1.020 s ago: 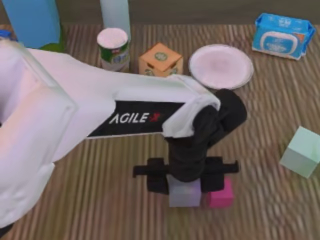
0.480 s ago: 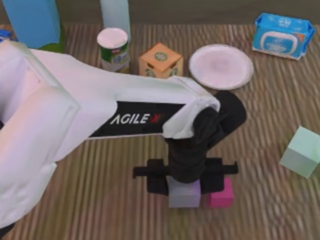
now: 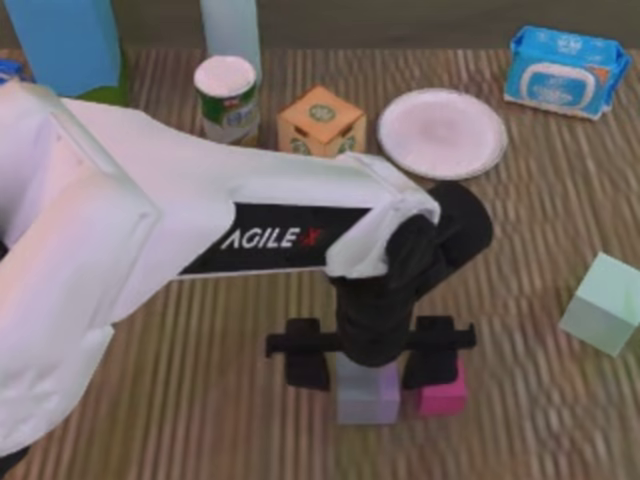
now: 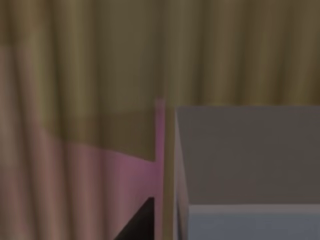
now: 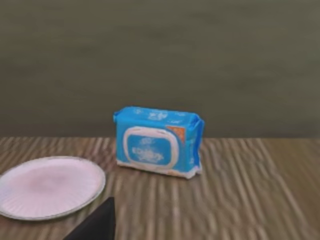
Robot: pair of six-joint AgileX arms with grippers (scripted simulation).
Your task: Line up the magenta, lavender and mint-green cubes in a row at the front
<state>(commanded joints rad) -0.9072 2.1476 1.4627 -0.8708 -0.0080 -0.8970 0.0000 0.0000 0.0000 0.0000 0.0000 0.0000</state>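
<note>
The lavender cube (image 3: 368,395) sits near the table's front edge, with the magenta cube (image 3: 444,396) close on its right across a narrow gap. My left gripper (image 3: 370,374) hangs straight above the lavender cube, open, one dark finger (image 3: 307,368) on each side and clear of it. In the left wrist view the lavender cube (image 4: 245,165) fills the near field, and a thin strip of the magenta cube (image 4: 159,135) shows beside it. The mint-green cube (image 3: 603,304) lies alone at the right edge. My right arm stays parked outside the top view.
Along the back stand a blue box (image 3: 62,45), a pale bottle (image 3: 230,28), a can (image 3: 227,98), an orange carton (image 3: 321,120), a pink plate (image 3: 442,132) and a blue wipes pack (image 3: 568,70). The right wrist view faces the plate (image 5: 47,186) and wipes pack (image 5: 157,142).
The left gripper's fingers have spread apart and let go of the lavender cube, which rests on the table beside the magenta cube. The mint-green cube has not moved.
</note>
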